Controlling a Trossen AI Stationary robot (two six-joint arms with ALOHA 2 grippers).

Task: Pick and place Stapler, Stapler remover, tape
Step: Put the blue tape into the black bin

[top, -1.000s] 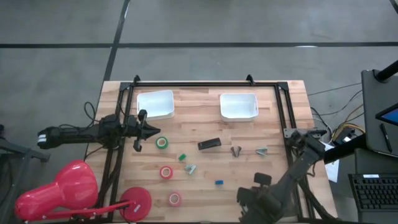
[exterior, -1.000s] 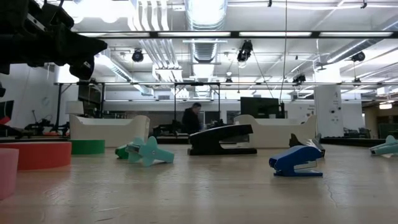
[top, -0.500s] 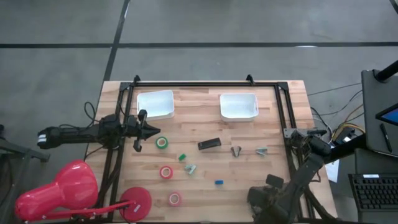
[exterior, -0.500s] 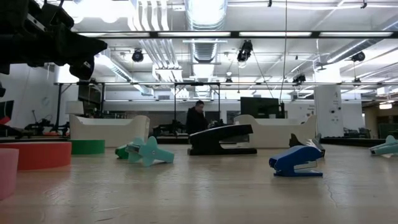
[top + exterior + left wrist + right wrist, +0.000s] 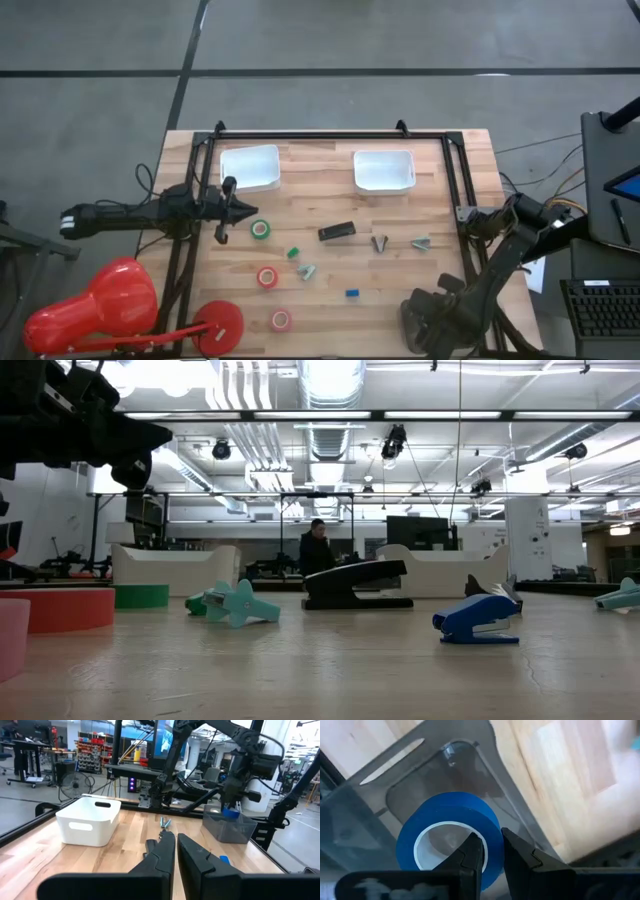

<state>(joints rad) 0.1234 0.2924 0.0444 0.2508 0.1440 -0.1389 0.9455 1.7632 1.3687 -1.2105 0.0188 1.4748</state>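
Observation:
My right gripper [image 5: 491,840] is shut on a blue tape roll [image 5: 451,835] over a grey see-through bin [image 5: 445,775] at the table's near right; the left wrist view shows the roll [image 5: 230,812] at the bin's open top [image 5: 231,826]. The black stapler [image 5: 336,231] lies flat at mid-table. Green [image 5: 260,229], red [image 5: 267,276] and pink [image 5: 281,320] tape rolls lie flat at the left. Small stapler removers lie about, teal and grey, and a small blue stapler. My left gripper [image 5: 245,208] waits shut and level at the table's left. My right gripper pinches the blue roll's wall [image 5: 492,827] between its two fingers, one finger [image 5: 472,852] inside the hole and the other [image 5: 517,852] outside. The fingers come from above, pointing down. The roll lies level, hole up, over the bin's floor; whether it rests there I cannot tell.
Two white bins [image 5: 250,167] [image 5: 383,169] stand at the table's far side. A red round-based stand [image 5: 218,325] is at the near left corner. A black frame [image 5: 330,135] runs along the table's edges. A person shows in the room behind [image 5: 316,548].
My right gripper, still shut on the blue tape roll, has gone toward the table's right edge and down over the grey bin, rolling about its own axis as it went. The things on the table have stayed in place.

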